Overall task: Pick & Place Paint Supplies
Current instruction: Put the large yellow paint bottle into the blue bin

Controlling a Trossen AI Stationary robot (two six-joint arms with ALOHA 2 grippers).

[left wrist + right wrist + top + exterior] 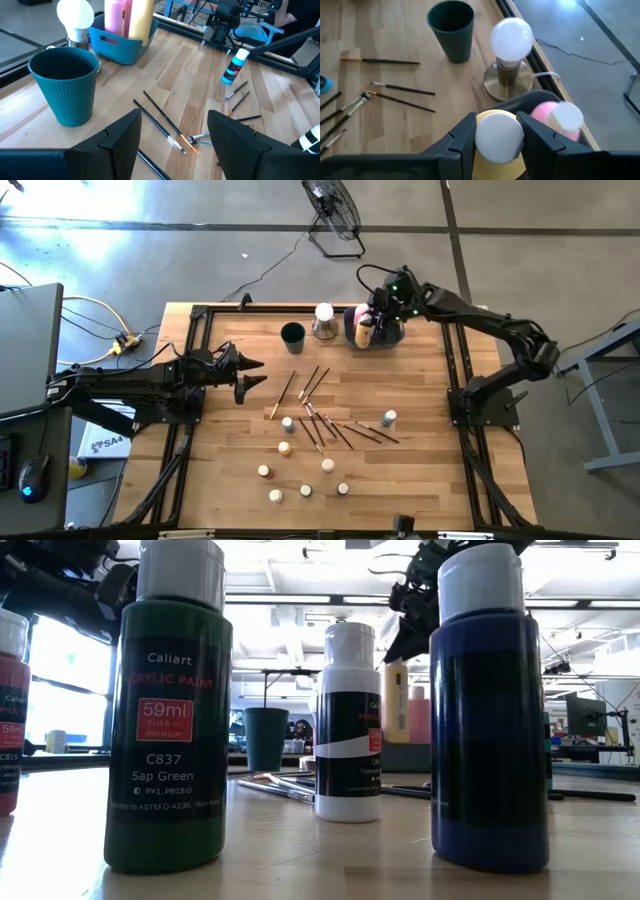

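With the right gripper [499, 137] clamped on the yellow bottle's [499, 134] white cap over the bin [385, 337] at the high view's upper centre-right, lower it straight beside the pink bottle [559, 117] before letting go, while the left gripper [247, 374] waits open at centre-left.

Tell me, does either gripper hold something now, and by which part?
The right gripper holds the yellow paint bottle by its white cap, over the blue bin. The left gripper is open and holds nothing.
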